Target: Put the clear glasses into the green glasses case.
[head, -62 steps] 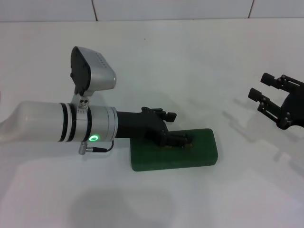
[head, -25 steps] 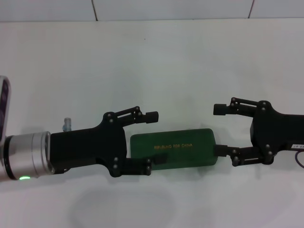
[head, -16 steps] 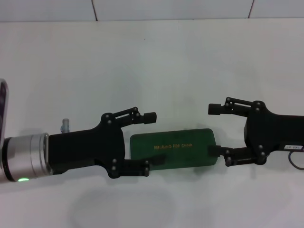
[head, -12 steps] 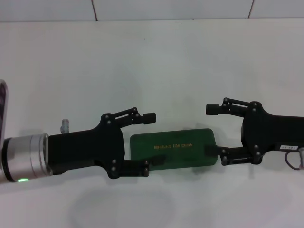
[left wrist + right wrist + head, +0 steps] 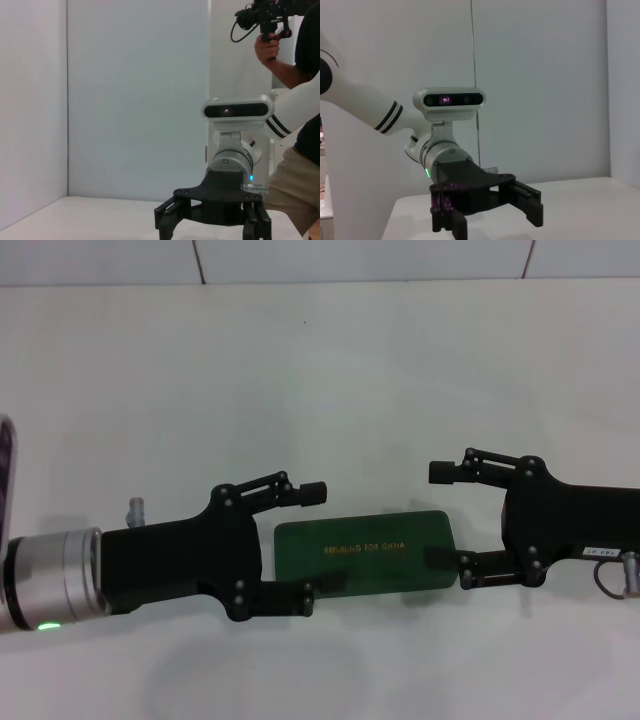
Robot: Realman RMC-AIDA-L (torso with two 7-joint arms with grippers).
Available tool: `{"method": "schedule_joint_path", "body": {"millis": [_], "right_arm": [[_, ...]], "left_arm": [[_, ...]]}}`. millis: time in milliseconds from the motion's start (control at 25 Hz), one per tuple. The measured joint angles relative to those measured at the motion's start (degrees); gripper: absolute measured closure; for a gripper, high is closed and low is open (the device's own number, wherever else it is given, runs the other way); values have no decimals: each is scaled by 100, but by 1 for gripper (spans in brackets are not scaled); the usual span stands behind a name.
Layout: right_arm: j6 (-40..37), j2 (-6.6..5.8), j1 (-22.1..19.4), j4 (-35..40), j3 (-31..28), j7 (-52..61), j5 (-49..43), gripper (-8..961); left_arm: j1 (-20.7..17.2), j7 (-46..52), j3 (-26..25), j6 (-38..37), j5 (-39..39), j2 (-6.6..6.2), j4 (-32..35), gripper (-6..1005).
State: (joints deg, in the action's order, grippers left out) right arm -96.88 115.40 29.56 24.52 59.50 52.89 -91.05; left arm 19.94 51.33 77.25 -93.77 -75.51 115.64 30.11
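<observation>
You have the green glasses case (image 5: 365, 553) lying closed and flat on the table (image 5: 330, 380), near its front edge and about midway across. The left gripper (image 5: 312, 541) hovers well above the case's left end, one finger behind that end and the other over its front corner. The right gripper (image 5: 441, 515) hovers well above the case's right end, one finger behind it and the other over its right edge. The two grippers face each other across the case.
</observation>
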Motion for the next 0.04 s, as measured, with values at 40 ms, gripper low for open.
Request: {"method": "schedule_joint_path", "body": {"millis": [40], "right_arm": [[18,0,-6,0,0,0,0,89]], "left_arm": [[-22,0,0,3,0,5,0,151]]}}
